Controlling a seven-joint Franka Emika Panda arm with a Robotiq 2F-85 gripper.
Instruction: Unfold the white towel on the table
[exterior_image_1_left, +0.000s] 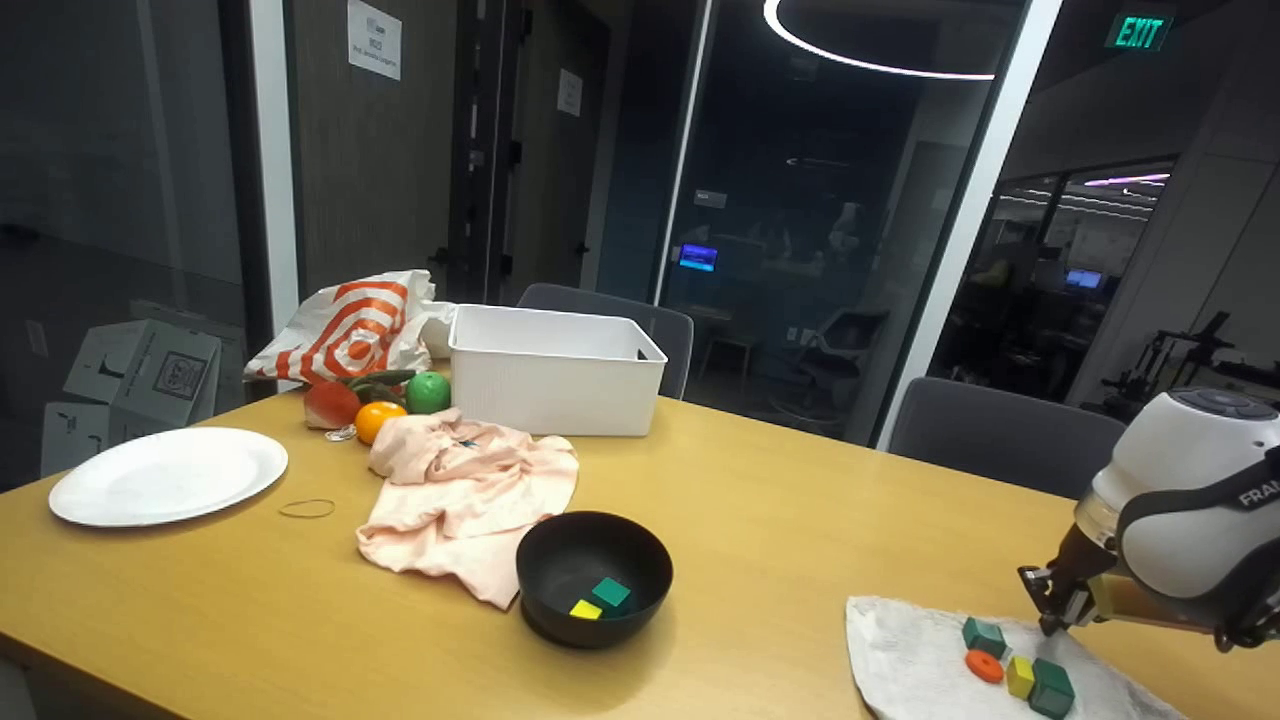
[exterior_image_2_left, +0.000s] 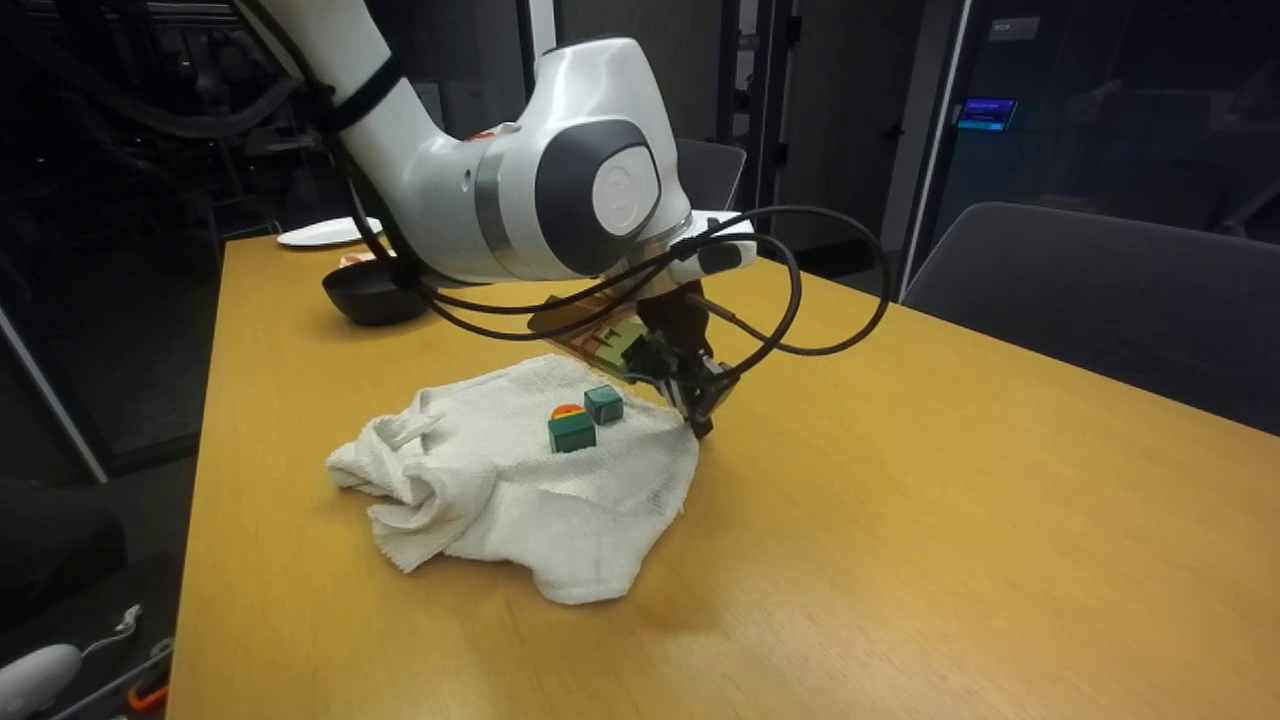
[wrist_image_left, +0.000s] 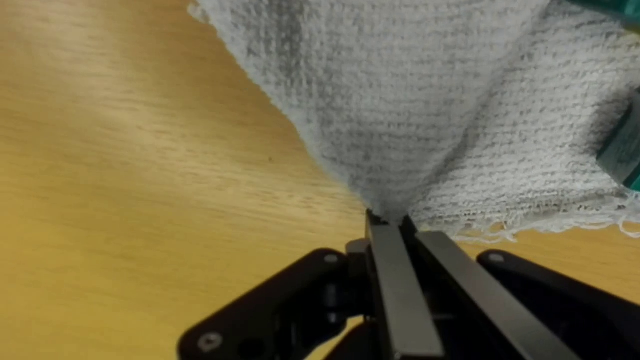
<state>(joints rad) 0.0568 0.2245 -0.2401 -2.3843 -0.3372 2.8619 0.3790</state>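
Blocks (exterior_image_2_left: 572, 434) sit on the white towel (exterior_image_2_left: 570, 510). One side is scrunched, and I see the claw (wrist_image_left: 391, 220) squeezed together, pinching the towel's edge.

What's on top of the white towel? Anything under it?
On the white towel: one green block, another green block, a yellow block, a round orange piece. Underneath is covered, so can't tell.

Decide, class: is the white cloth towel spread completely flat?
No, in an exterior view the white cloth towel is bunched into folds at picture left.
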